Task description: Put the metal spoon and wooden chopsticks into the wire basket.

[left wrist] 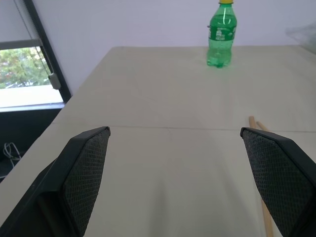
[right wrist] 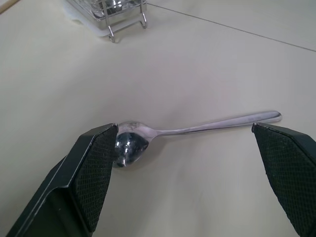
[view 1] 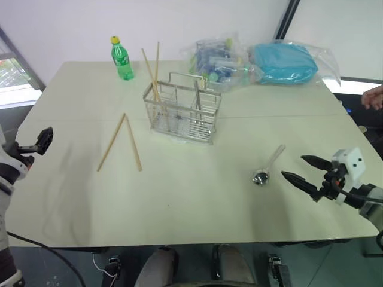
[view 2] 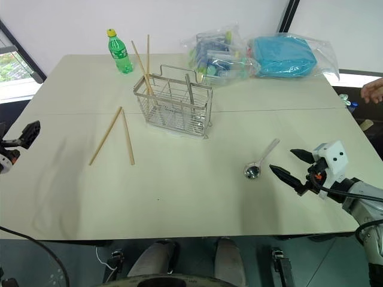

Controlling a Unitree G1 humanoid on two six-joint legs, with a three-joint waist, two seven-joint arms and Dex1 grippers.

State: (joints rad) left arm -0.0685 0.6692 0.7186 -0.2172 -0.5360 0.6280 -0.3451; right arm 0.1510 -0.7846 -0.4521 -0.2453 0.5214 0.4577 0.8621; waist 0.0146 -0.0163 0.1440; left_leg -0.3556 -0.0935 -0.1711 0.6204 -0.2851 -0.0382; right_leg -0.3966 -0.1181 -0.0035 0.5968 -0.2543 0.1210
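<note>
the small shiny metal spoon (view 1: 267, 167) lies flat on the pale beige table (view 1: 197, 203) in the lower right of the left eye view, its round bowl nearest the camera and its slim handle running up and to the right. in the right wrist view the spoon (right wrist: 192, 132) lies crosswise between the two black fingers, untouched. the silver rectangular wire basket (view 1: 181, 107) with its raised handle loop stands upright near the centre top of the frame, well apart from the spoon. two long pale wooden chopsticks in the basket (view 1: 152, 69) stand in its left end, leaning and poking out well above the rim. two more pale wooden chopsticks on the table (view 1: 121, 143) lie to the left of the basket, their upper ends meeting and their lower ends spread apart.

the right gripper (view 1: 302, 169) is at the lower right, just beside the spoon's bowl, with its fingers spread wide and nothing between them. the left gripper (left wrist: 175, 182) is at the far left edge of the table, likewise spread wide and empty.

a green plastic bottle with a yellow cap (view 1: 121, 58) stands upright at the upper left. clear plastic bags (view 1: 263, 61), one holding something bright blue, sit at the upper right behind the basket. a person's hand (view 1: 373, 97) shows at the right edge.
</note>
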